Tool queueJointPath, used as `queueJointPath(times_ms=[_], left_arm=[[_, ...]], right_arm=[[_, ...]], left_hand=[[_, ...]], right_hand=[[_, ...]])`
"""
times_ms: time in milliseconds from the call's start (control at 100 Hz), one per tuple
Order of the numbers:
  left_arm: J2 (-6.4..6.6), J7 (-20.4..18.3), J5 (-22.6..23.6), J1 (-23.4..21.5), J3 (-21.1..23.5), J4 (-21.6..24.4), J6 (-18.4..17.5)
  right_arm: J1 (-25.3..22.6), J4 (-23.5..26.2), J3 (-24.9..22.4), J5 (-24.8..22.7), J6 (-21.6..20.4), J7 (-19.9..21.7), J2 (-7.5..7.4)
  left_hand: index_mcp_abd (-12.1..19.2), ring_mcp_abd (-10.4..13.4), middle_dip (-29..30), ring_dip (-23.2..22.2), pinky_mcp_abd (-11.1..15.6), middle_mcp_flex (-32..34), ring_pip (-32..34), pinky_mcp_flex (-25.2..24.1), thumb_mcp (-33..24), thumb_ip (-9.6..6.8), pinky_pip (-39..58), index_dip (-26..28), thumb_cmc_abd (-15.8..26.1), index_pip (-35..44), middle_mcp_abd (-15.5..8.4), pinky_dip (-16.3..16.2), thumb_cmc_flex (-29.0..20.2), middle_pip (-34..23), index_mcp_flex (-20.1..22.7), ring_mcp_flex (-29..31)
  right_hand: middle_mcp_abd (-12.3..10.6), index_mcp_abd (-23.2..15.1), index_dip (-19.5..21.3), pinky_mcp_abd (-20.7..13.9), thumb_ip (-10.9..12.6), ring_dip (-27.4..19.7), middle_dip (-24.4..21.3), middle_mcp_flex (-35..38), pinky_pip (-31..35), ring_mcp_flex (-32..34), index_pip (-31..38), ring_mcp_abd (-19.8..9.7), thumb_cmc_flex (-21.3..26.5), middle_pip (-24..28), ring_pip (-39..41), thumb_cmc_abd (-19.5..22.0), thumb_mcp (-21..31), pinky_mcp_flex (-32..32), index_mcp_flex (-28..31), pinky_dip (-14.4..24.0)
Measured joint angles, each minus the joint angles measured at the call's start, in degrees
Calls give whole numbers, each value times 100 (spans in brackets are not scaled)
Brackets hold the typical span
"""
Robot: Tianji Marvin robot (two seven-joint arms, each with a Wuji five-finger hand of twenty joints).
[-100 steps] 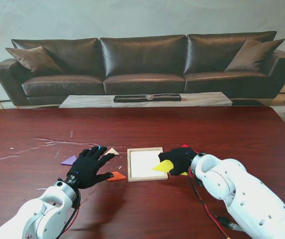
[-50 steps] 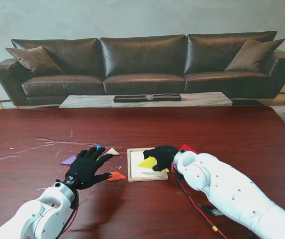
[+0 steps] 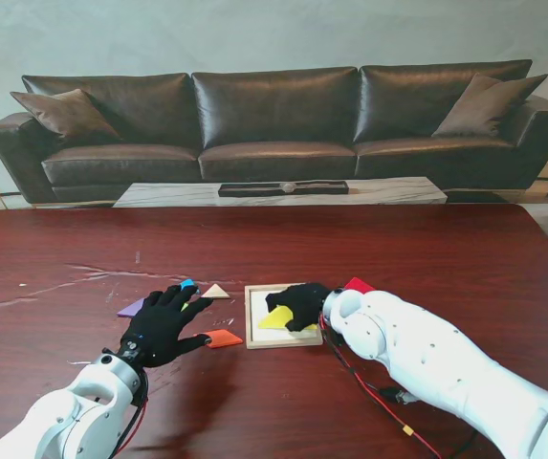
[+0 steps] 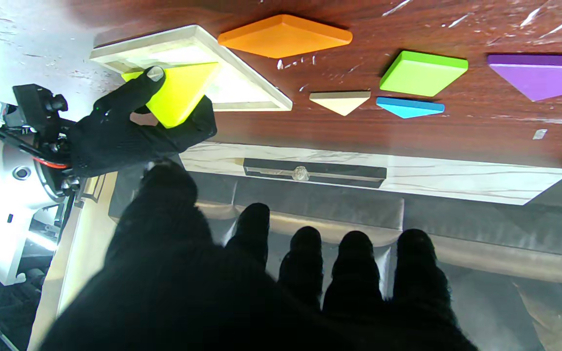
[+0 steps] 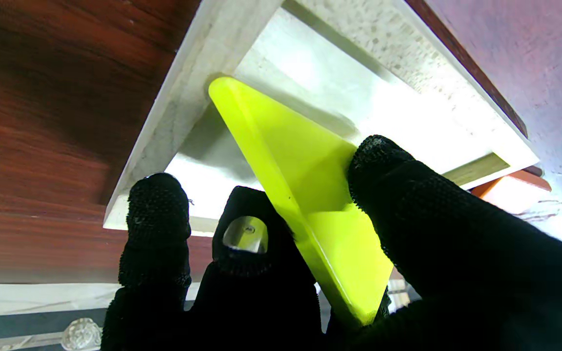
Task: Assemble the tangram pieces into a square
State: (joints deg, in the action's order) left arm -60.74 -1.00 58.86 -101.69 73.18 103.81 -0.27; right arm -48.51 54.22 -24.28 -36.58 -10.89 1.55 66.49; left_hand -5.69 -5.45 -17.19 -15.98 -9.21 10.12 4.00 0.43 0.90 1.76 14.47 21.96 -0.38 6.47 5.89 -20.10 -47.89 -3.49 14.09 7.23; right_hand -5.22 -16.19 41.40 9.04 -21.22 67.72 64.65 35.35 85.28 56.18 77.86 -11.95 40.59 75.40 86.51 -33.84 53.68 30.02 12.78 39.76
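Observation:
My right hand (image 3: pixel 300 303) is shut on a yellow triangle (image 3: pixel 275 317) (image 5: pixel 305 195) (image 4: pixel 181 90), holding it tilted over the white square tray (image 3: pixel 252 335) (image 5: pixel 183 112) with one corner down inside the frame. My left hand (image 3: pixel 162 323) hovers open to the tray's left, fingers spread, holding nothing. Around it lie an orange piece (image 3: pixel 223 338) (image 4: pixel 285 35), a purple piece (image 3: pixel 132 308) (image 4: pixel 544 73), a blue piece (image 3: pixel 188 284) (image 4: pixel 409 107), a beige triangle (image 3: pixel 216 291) (image 4: pixel 340 101) and a green piece (image 4: pixel 422 73). A red piece (image 3: pixel 358 284) lies just behind my right wrist.
The dark wood table (image 3: pixel 446 258) stretches wide on all sides. Beyond its far edge stand a low marble coffee table (image 3: pixel 283 191) and a brown leather sofa (image 3: pixel 283 124). My right forearm (image 3: pixel 427 363) lies across the table nearer to me than the tray.
My right hand has carried the yellow triangle leftward from the tray's right edge to over the tray's inside and lowered it. The left hand has drawn back slightly toward me.

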Motion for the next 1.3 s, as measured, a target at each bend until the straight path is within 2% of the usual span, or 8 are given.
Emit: queueJointPath(times_ms=[190, 410, 550, 650, 730, 930, 1020, 1300], left_arm=[[0, -60, 4, -44, 13, 47, 35], [1, -80, 9, -54, 13, 61, 43], [0, -78, 13, -75, 35, 76, 46], [0, -77, 12, -99, 58, 94, 55], [0, -82, 10, -117, 66, 117, 66], [0, -108, 0, -133, 79, 137, 70], [0, -125, -6, -133, 81, 138, 70], [0, -156, -14, -125, 72, 138, 69]], right_arm=[[56, -161, 89, 79, -52, -99, 85], [132, -337, 244, 227, -125, -146, 177], [126, -166, 212, 209, -102, 145, 118], [78, 97, 170, 114, -63, 336, 2], [50, 206, 131, 53, -35, 354, -50], [47, 424, 72, 52, 48, 611, -145], [43, 475, 75, -36, 101, 628, -172], [-34, 568, -53, -8, 175, 754, -211]], left_hand=[[0, 1, 0, 0, 0, 0, 0, -6, -3, 0, 0, -1, 85, 0, 0, 0, 0, 0, -13, 0], [0, 1, 0, 0, 0, 0, 0, -6, -3, 0, 0, -3, 85, 0, 0, 0, 0, 0, -13, 0], [0, 1, 0, 0, 0, 0, 0, -7, -3, 0, 0, -3, 85, 0, 0, 0, 0, 0, -13, 0], [0, 1, 0, 0, 0, 0, 0, -8, -3, 0, 0, -3, 86, 0, 0, 0, 0, 0, -13, 0], [0, 1, 0, 0, 0, 0, 0, -12, -3, 0, 0, -3, 90, 0, 0, 0, 0, 0, -14, 0], [0, 1, 0, 0, 0, 0, 0, -15, -4, 0, -16, -3, 124, -3, 0, 0, 0, 0, -17, 0], [0, 1, 0, 0, 0, 0, 0, -16, -4, 0, -19, -3, 124, -5, 0, 0, 0, 0, -18, 0], [0, 1, 0, 0, 0, -1, 0, -17, -4, 0, -19, -3, 143, -7, 0, 0, 0, -1, -18, 0]], right_hand=[[100, -63, -367, 72, 16, -422, -350, -265, -72, -240, 55, -26, -68, -122, -259, 68, 88, -194, -98, 69], [179, -126, -372, 82, 67, -534, -537, -337, -134, -238, 88, -26, -183, -192, -304, 124, 162, -286, -205, 117], [259, -76, -846, 170, 191, -1180, -1344, -781, -368, -715, 51, 140, -376, -538, -1361, 294, 184, -650, -346, 117], [394, 84, -1012, 364, 874, -1960, -1927, -1229, -904, -1347, -902, 444, -825, -857, -2949, 652, 338, -1204, -284, 19], [560, 348, -1059, 510, 1032, -2042, -2411, -1543, -1452, -1673, -1776, 457, -1073, -1147, -3197, 727, 363, -1730, -283, -326], [893, 864, -1674, 603, 1039, -2599, -4155, -2343, -2179, -2630, -3104, 542, -1393, -3009, -3286, 842, 219, -2442, -443, -1055], [962, 1046, -1826, 606, 1058, -2725, -4501, -2402, -2320, -2940, -3291, 542, -1592, -3438, -3282, 927, 68, -2621, -584, -1282], [1001, 1136, -1872, 606, 1092, -2950, -4530, -2402, -2355, -3184, -3453, 542, -1654, -3443, -3277, 1356, -230, -2702, -580, -1365]])
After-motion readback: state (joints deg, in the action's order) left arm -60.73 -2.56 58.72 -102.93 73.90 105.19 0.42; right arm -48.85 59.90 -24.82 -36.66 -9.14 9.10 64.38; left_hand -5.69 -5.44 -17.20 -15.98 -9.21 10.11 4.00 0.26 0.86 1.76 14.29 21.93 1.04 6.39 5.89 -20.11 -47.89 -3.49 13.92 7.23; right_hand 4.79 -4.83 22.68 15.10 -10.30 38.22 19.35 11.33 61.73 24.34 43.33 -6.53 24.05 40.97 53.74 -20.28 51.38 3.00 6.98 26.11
